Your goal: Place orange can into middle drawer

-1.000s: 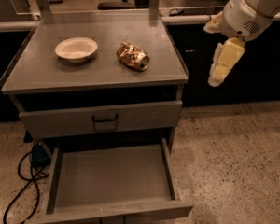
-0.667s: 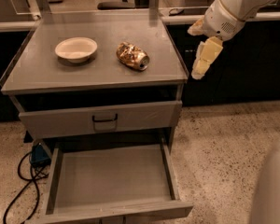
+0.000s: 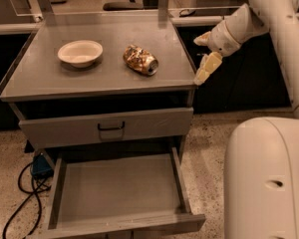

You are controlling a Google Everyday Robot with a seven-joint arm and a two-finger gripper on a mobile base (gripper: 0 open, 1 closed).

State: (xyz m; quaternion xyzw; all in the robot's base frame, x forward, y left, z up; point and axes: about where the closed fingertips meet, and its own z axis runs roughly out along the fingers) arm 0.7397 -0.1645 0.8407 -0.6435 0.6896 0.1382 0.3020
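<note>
The orange can [image 3: 140,59] lies on its side on the grey cabinet top [image 3: 50,81], right of centre; it is dented, with its silver end facing front right. The middle drawer [image 3: 119,190] is pulled out below, its flat grey floor bare. My gripper [image 3: 205,55] hangs in the air just off the cabinet top's right edge, to the right of the can and apart from it. Its cream fingers [image 3: 209,67] stand apart and hold nothing.
A white bowl [image 3: 80,52] sits on the cabinet top left of the can. The top drawer front with a black handle [image 3: 111,127] is shut. Black cables [image 3: 17,193] and a blue box [image 3: 40,164] lie on the floor at left. My white body [image 3: 266,178] fills the lower right.
My arm has swung left and slightly down, bringing the gripper from out at the right to the cabinet top's right edge. The can, bowl and drawer have not moved.
</note>
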